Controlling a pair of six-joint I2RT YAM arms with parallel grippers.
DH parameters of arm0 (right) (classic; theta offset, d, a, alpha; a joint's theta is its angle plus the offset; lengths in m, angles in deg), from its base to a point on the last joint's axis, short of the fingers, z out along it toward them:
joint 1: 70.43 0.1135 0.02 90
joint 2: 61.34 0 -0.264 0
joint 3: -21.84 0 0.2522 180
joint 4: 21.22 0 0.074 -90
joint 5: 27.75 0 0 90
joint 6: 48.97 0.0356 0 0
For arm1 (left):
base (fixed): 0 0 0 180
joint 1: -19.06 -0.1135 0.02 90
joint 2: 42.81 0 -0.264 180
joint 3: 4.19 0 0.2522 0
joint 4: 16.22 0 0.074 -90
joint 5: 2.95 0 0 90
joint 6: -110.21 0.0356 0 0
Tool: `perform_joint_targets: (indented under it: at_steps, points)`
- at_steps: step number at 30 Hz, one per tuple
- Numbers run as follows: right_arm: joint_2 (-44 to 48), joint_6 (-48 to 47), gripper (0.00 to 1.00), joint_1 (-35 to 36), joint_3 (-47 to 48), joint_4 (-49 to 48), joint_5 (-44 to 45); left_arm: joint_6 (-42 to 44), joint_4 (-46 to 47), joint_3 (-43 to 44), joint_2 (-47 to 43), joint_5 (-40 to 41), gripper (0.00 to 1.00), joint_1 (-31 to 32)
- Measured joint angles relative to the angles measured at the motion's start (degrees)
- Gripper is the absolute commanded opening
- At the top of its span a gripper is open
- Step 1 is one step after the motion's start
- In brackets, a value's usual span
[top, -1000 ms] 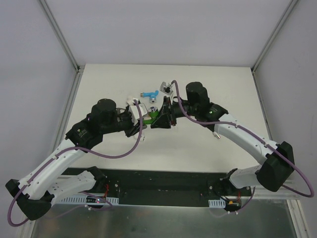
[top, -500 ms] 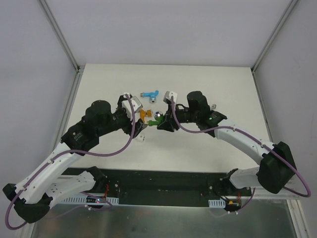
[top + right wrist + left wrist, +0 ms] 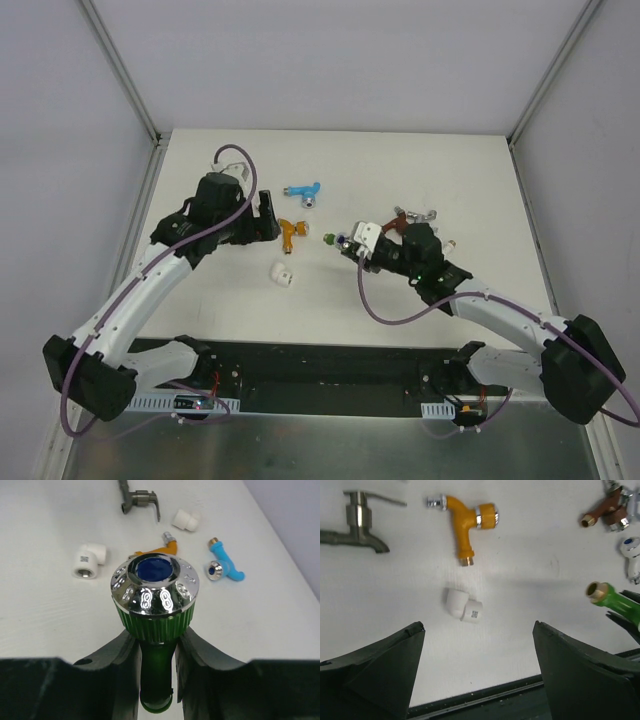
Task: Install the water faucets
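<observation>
**Q:** How do the right jaws stand?

**A:** The right jaws are clamped on the body of the green faucet (image 3: 156,605), just below its chrome cap with the blue centre. The faucet's brass threaded end points toward the left arm.

**Q:** And the left jaws?

**A:** The left jaws stand wide apart and hold nothing. In the left wrist view a white elbow fitting (image 3: 462,605) lies between them on the white table (image 3: 450,170), touching neither jaw.

**Q:** Where do the other faucets lie?

**A:** All lie on the table. The orange faucet (image 3: 465,525) is just beyond the elbow fitting. The silver faucet (image 3: 357,527) is to one side of it, partly cut off by the frame edge. The blue faucet (image 3: 303,190) lies farther back. The reddish-brown faucet (image 3: 609,511) and the white faucet (image 3: 631,555) lie near each other, beyond the green one in the left wrist view.
</observation>
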Motion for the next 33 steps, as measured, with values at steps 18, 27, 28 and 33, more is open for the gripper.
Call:
perform_joint_targets:
  at_steps: [18, 27, 28, 33]
  points:
    - [5.3, -8.1, 0.0, 7.4, -14.1, -13.1, 14.5, -12.1, -3.7, -0.7, 30.4, -8.1, 0.64, -1.7]
    - [5.2, -8.3, 0.0, 7.9, -14.2, -14.1, 14.8, -12.1, -3.7, 1.8, 36.3, -6.8, 0.59, -1.7]
    - [5.0, -8.3, 0.0, 7.9, -14.2, -14.1, 14.8, -12.1, -3.7, 2.1, 36.9, -6.4, 0.59, -1.7]
    - [4.2, -8.3, 0.0, 8.0, -14.2, -14.1, 14.8, -12.1, -3.7, 2.7, 39.5, -4.9, 0.5, -1.7]
